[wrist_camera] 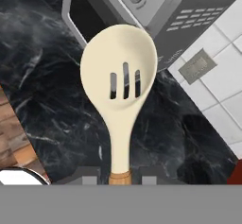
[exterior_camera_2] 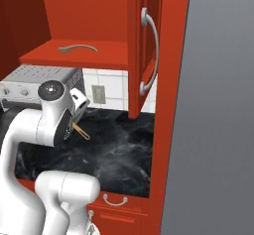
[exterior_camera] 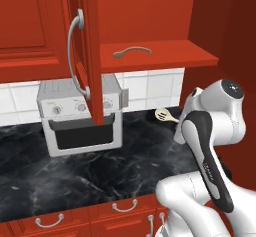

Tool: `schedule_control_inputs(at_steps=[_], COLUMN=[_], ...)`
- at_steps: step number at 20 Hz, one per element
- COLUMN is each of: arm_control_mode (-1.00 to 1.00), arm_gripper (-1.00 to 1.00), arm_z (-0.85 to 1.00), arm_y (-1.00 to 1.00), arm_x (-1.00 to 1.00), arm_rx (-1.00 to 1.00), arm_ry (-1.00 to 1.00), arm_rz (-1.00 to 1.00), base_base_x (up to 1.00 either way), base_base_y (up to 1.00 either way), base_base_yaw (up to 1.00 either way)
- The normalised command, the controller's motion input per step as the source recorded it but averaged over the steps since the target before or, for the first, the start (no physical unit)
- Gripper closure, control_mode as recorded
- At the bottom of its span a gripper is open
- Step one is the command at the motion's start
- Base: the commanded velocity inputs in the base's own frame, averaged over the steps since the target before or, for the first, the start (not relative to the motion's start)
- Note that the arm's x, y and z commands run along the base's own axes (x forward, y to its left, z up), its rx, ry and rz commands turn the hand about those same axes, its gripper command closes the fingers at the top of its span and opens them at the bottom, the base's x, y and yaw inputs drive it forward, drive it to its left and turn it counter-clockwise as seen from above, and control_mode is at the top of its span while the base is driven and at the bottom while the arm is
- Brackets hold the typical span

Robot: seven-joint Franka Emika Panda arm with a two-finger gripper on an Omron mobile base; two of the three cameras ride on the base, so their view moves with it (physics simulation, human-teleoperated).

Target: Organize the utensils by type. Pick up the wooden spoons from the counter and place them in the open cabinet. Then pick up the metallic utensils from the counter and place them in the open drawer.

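One pale slotted wooden spoon [wrist_camera: 120, 83] with a tan handle is clamped at its handle between the two dark fingertips of the tool [wrist_camera: 121, 176], bowl pointing away from the hand, raised clear of the glossy black veined counter [exterior_camera: 75, 176]. A slim grey cabinet handle lies on the lower shelf of the open red cabinet [exterior_camera: 160, 56]. The white arm is folded upward, hand beside the silver toaster oven [exterior_camera: 82, 116].
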Motion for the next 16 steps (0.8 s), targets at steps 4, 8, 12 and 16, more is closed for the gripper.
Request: schedule_control_inputs(at_steps=[4,8,12,16], arm_control_mode=[1.00,1.00,1.00,1.00], arm_gripper=[1.00,1.00,1.00,1.00], arm_z=[0.00,0.00,0.00,0.00], arm_y=[0.00,0.00,0.00,0.00], arm_x=[0.00,0.00,0.00,0.00], arm_rx=[0.00,0.00,0.00,0.00], arm_ry=[0.00,0.00,0.00,0.00], arm_rz=[0.00,0.00,0.00,0.00], base_base_x=[0.06,0.00,0.00,0.00], base_base_y=[-0.03,0.00,0.00,0.00], base_base_yaw=[0.00,0.00,0.00,0.00])
